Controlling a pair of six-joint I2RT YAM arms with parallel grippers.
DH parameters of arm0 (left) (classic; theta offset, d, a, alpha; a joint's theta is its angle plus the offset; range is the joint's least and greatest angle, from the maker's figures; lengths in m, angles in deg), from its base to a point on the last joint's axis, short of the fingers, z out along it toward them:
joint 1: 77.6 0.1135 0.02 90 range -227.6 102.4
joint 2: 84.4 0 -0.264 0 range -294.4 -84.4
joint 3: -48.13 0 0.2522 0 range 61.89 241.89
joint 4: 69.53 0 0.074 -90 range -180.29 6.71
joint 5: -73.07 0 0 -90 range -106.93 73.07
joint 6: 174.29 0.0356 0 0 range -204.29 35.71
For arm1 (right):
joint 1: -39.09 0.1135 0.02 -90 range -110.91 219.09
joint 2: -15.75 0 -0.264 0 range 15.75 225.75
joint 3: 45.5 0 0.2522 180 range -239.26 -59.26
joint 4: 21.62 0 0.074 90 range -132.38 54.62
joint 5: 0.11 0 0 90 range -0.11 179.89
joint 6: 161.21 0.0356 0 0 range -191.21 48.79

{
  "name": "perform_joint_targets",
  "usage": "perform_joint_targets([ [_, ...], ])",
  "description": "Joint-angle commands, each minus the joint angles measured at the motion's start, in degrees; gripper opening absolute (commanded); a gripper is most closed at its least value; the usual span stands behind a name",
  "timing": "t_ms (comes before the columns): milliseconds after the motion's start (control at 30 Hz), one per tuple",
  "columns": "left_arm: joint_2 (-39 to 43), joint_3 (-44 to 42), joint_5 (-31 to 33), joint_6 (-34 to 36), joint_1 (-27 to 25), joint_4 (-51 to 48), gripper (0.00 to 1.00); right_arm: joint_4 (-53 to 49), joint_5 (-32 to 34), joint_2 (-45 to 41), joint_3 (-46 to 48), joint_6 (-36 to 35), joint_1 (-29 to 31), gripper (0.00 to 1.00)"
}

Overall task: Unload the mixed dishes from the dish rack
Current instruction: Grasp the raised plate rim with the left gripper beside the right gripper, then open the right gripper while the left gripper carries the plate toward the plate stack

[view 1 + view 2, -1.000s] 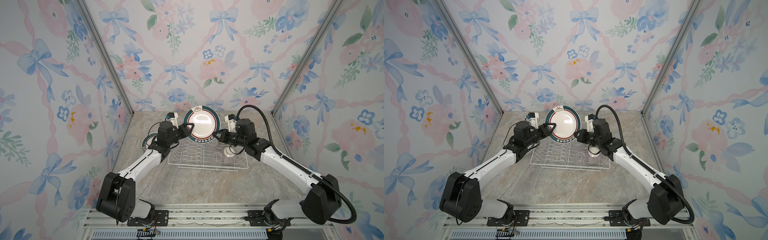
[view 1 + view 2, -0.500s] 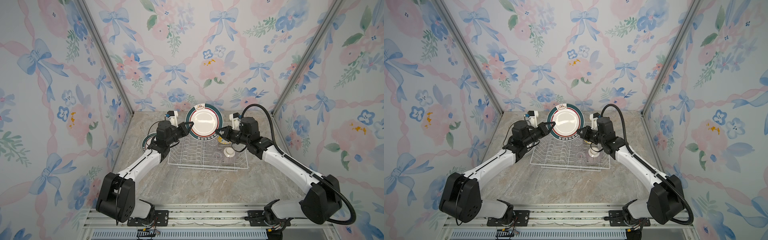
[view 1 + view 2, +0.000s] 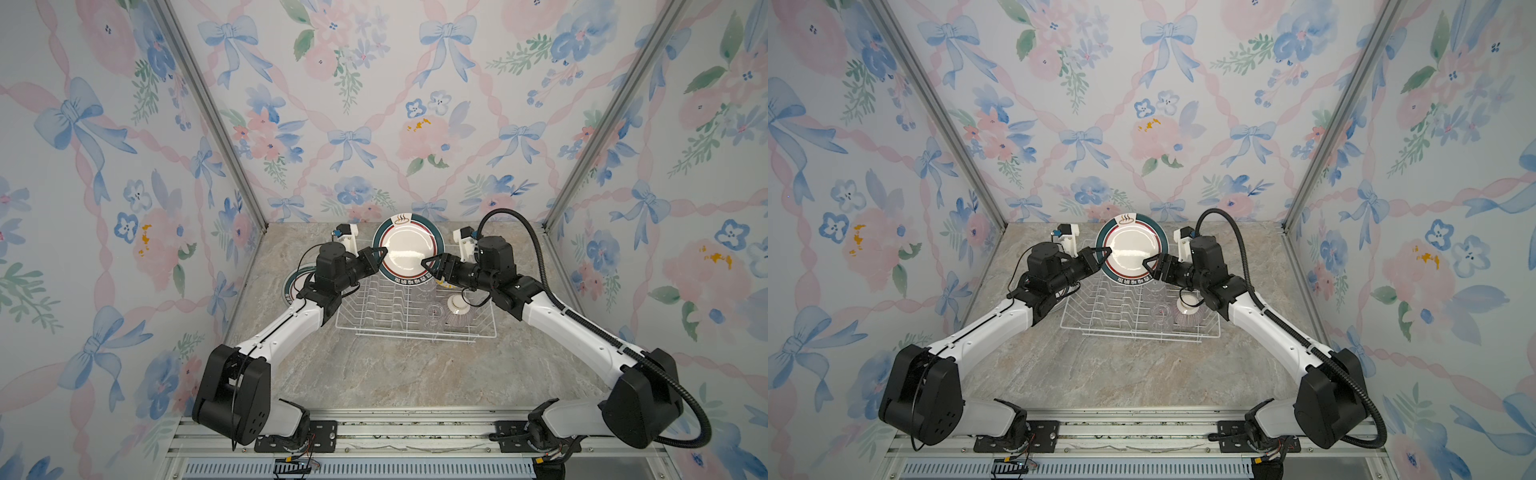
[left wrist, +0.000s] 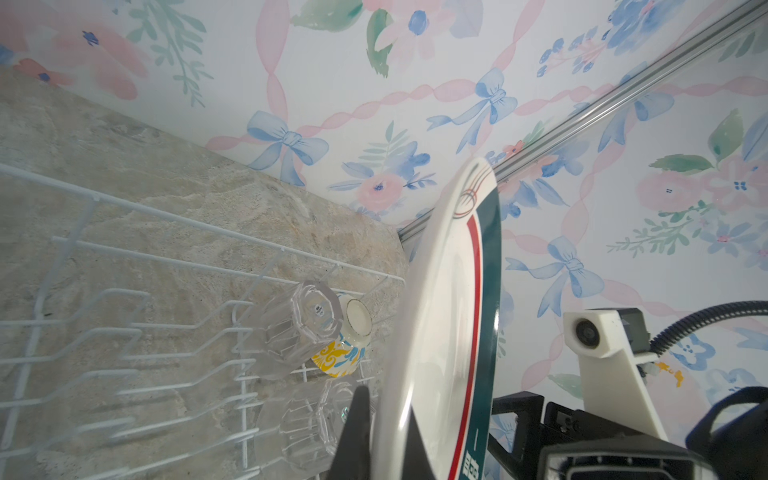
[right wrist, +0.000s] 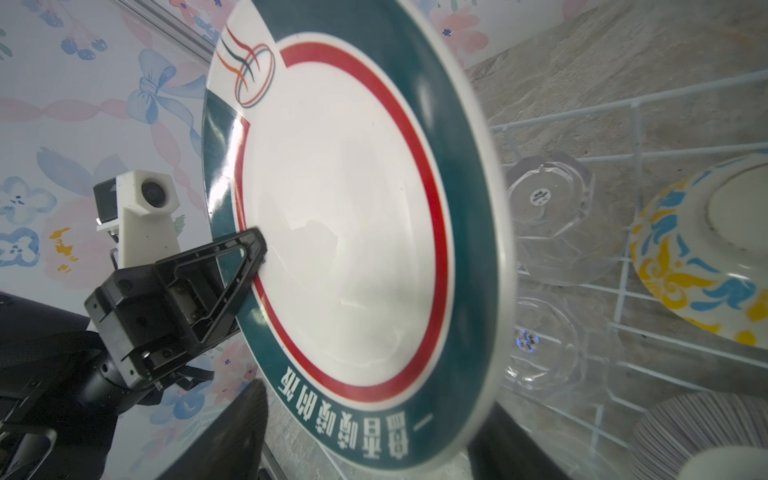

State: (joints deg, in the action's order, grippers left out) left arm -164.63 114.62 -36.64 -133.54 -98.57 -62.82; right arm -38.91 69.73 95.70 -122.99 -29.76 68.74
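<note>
In a top view the left arm hides most of a plate on the table. The right gripper covers nearly all of the yellow-blue bowl, and the glass cups look faint. The right wrist view's edge cuts off the striped bowl.

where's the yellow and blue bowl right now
In the right wrist view the yellow-blue bowl lies upturned in the far right part of the dish rack, next to a clear glass cup.
</note>
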Motion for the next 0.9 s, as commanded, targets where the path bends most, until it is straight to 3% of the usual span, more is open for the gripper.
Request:
perform_joint_targets([
  [0,0.2,0.3,0.9,1.5,-0.1,1.0,0.00,1.6,-0.3,-0.6,0.2,-1.3,0.3,0.89],
  [200,0.1,0.6,1.3,1.7,-0.1,1.0,0.00,-1.1,2.0,-2.1,0.4,-3.4,0.2,0.99],
  [867,0.6,0.2,1.2,1.4,2.8,-0.2,0.00,-6.5,8.7,-6.5,1.4,-9.1,-0.3,0.97],
])
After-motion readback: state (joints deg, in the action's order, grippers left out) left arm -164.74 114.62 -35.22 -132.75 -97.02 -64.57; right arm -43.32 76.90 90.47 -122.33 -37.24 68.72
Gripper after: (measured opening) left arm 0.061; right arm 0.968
